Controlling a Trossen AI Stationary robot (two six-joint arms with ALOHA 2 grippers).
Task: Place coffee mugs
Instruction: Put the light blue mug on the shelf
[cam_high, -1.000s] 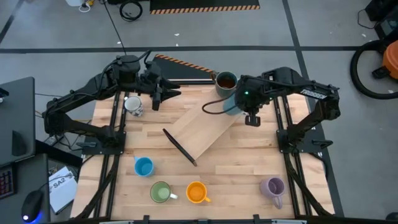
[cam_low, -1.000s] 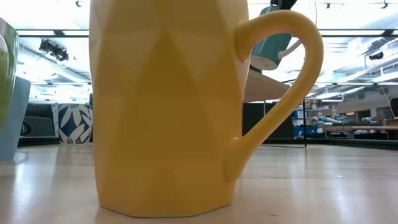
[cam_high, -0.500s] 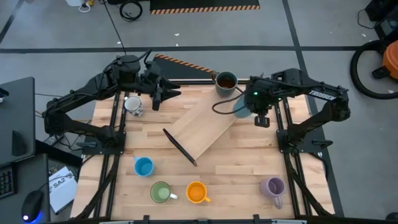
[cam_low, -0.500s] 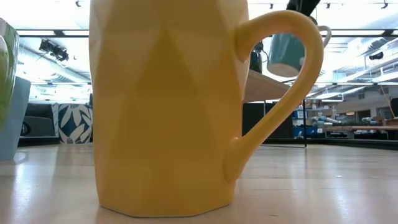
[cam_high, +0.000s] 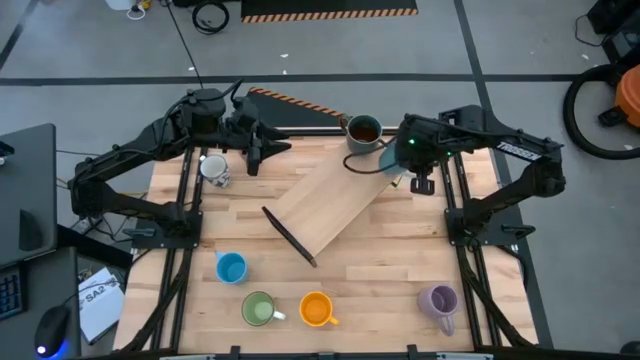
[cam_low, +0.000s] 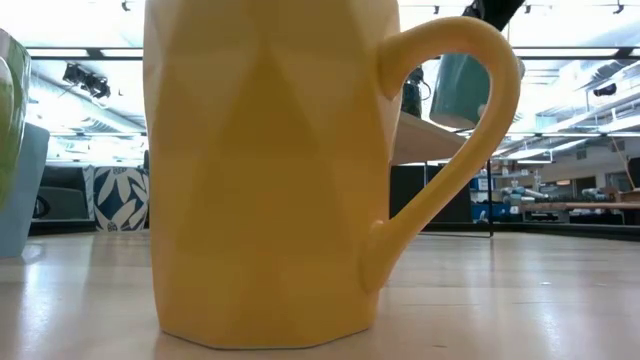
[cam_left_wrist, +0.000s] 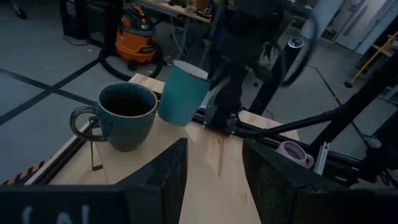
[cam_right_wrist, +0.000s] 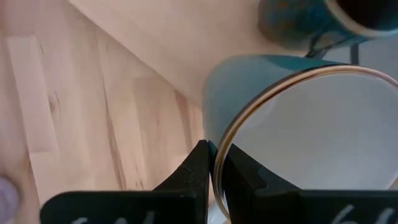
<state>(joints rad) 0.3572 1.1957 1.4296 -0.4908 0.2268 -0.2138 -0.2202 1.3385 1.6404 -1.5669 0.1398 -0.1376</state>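
My right gripper (cam_high: 412, 165) is shut on a teal mug (cam_left_wrist: 181, 93) with a white inside, held in the air beside the right end of a raised wooden board (cam_high: 325, 210). A dark mug with a brown inside (cam_high: 362, 132) stands on the board's far end. My left gripper (cam_left_wrist: 214, 177) waits open at the far left, pointing toward both. A white mug (cam_high: 214, 170) stands at the far left. The blue (cam_high: 231, 267), green (cam_high: 259, 309), orange (cam_high: 316, 309) and lilac (cam_high: 438, 300) mugs stand along the near edge. My right gripper pinches the teal mug's wall at the rim (cam_right_wrist: 219, 155), with one finger inside the mug and one outside. The fingers come from above, slanting down. The mug hangs lifted clear of the table and the board, tilted, its mouth facing up toward the wrist.
The board slants across the table's middle on a dark stand (cam_high: 290, 238). In the low view the orange mug (cam_low: 270, 170) fills the foreground. Bare tabletop lies between the board and the near row of mugs.
My right gripper has carried the teal mug toward the table's right edge, off the board's far right corner, still shut on its rim. The mug stays lifted and has swung from more tilted to more upright.
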